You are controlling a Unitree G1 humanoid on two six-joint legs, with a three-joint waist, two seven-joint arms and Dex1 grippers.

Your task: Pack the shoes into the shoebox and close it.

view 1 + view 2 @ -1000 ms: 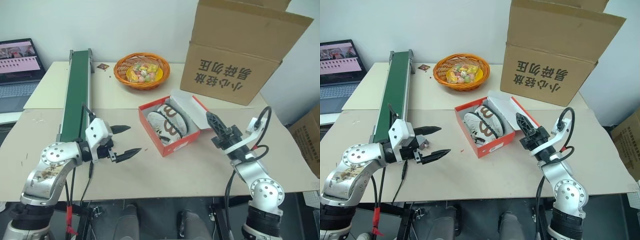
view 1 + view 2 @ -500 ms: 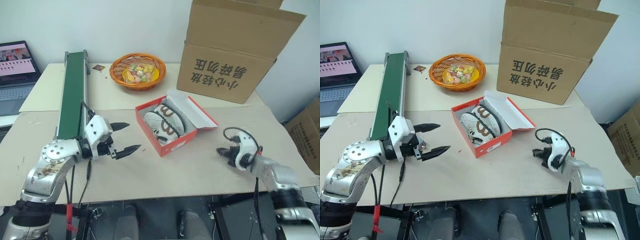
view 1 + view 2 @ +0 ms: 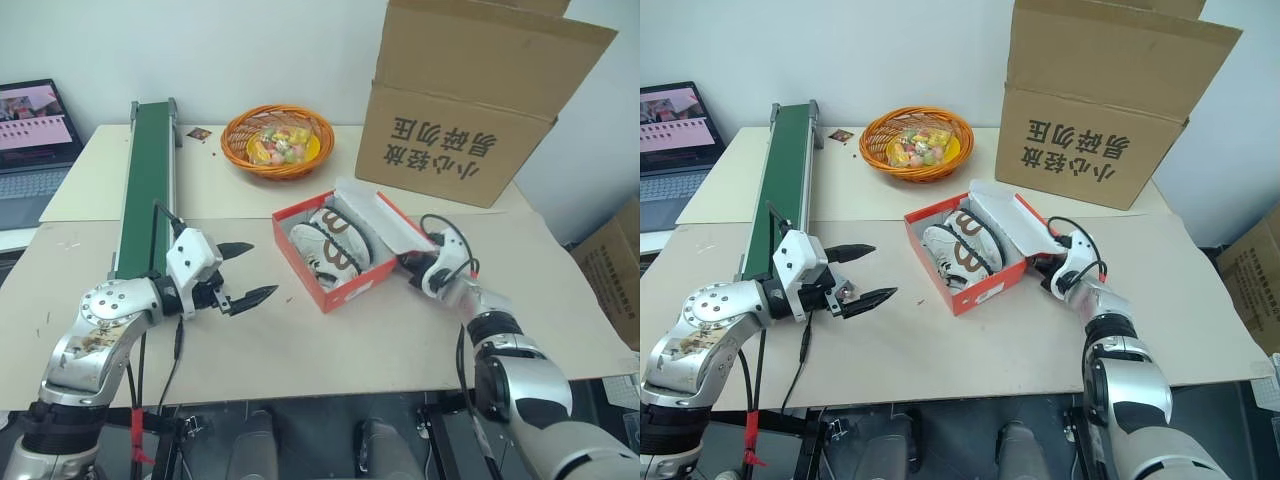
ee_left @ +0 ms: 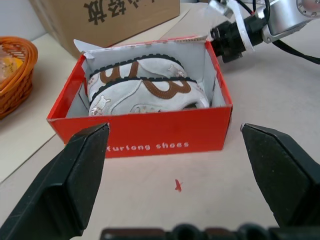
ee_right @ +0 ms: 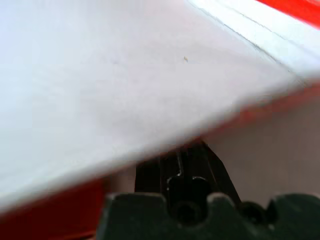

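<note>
The red shoebox (image 3: 348,287) stands open mid-table, and both white shoes (image 3: 335,245) with brown trim lie inside it side by side. Its lid (image 3: 388,214) leans up and away on the right side, white inside showing. My right gripper (image 3: 408,263) is shut, its tips tucked low under the lid's free edge, right beside the box's wall. In the right wrist view the closed fingers (image 5: 182,167) sit just beneath the lid's white underside (image 5: 125,85). My left gripper (image 3: 262,268) hangs open to the left of the box, pointing at its red front wall (image 4: 150,142), with nothing between its fingers.
A large brown carton (image 3: 470,100) with Chinese characters stands behind the box on the right. An orange basket (image 3: 277,140) of sweets sits at the back centre. A green conveyor (image 3: 148,180) runs along the left, with a laptop (image 3: 35,130) beyond it.
My right arm swung down from upright, out low to the right, then in toward the box, its shut tips now under the lid's edge. The left gripper stayed put, open.
</note>
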